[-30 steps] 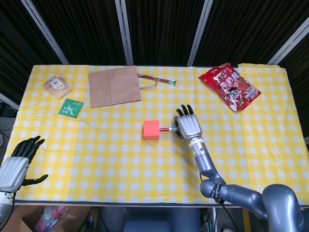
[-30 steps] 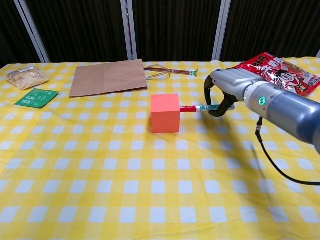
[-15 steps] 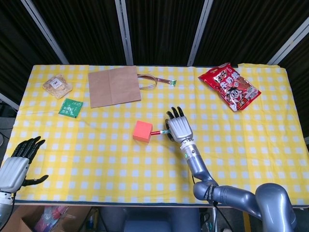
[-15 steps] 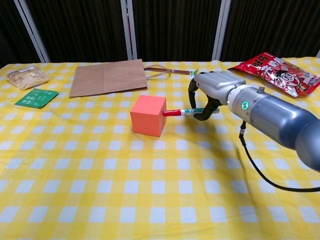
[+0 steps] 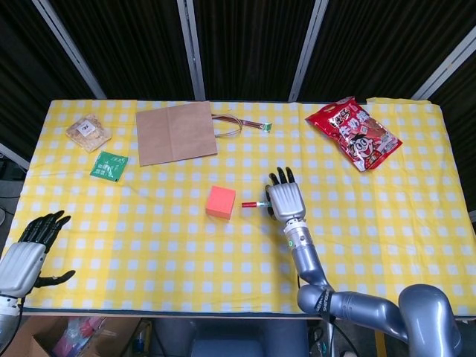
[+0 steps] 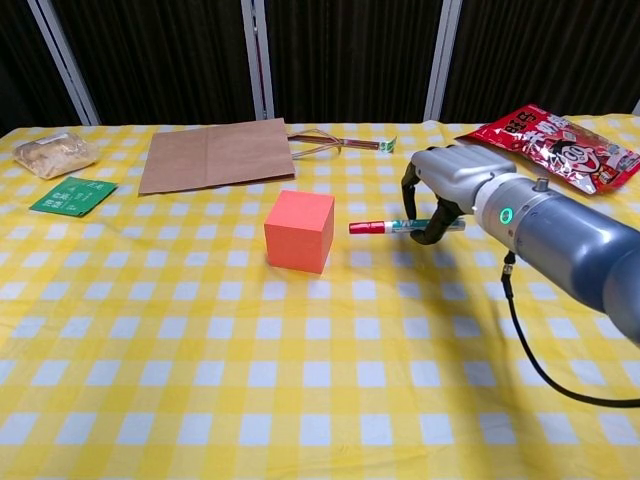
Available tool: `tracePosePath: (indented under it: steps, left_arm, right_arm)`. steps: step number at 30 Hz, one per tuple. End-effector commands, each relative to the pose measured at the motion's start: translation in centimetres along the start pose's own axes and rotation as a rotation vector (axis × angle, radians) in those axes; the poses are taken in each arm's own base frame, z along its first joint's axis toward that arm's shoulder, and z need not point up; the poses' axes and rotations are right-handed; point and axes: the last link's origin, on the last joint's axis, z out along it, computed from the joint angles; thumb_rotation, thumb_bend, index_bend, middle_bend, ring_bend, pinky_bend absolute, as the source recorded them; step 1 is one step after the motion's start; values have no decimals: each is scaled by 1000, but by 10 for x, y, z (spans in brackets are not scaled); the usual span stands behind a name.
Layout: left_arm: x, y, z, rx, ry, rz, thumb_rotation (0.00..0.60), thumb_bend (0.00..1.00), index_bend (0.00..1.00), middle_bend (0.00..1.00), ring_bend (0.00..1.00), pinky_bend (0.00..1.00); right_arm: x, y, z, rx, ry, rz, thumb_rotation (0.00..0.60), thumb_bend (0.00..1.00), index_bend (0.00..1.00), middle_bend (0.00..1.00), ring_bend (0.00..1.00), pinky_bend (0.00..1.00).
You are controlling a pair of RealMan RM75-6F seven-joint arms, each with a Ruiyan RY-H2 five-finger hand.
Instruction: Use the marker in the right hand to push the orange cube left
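The yellow checked surface (image 6: 150,400) holds the orange cube (image 6: 298,231) near its middle. The right hand (image 6: 447,186) has its fingers clamped on the marker (image 6: 385,226), whose red tip is just beside the cube, not touching. The left hand (image 5: 30,249) waits far off, fingers apart.

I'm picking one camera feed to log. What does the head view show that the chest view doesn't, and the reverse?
Only the head view shows the left hand, open over the table's near left corner, and the right forearm reaching up from below. Only the chest view shows, side on, the right hand's fingers curled around the marker and the cube's front face. Both show the right hand, the orange cube with a gap before the marker's red tip, the paper bag, the red snack packet and the green packet.
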Motion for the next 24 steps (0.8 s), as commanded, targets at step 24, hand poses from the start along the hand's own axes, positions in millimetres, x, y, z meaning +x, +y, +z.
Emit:
tracePosePath:
  steps: [24]
  left_arm:
    - [1, 2, -4, -28, -17, -19, 600, 0, 0, 0, 0, 0]
  right_arm:
    - [-4, -23, 4, -153, -29, 113, 600, 603, 668, 202, 9, 0]
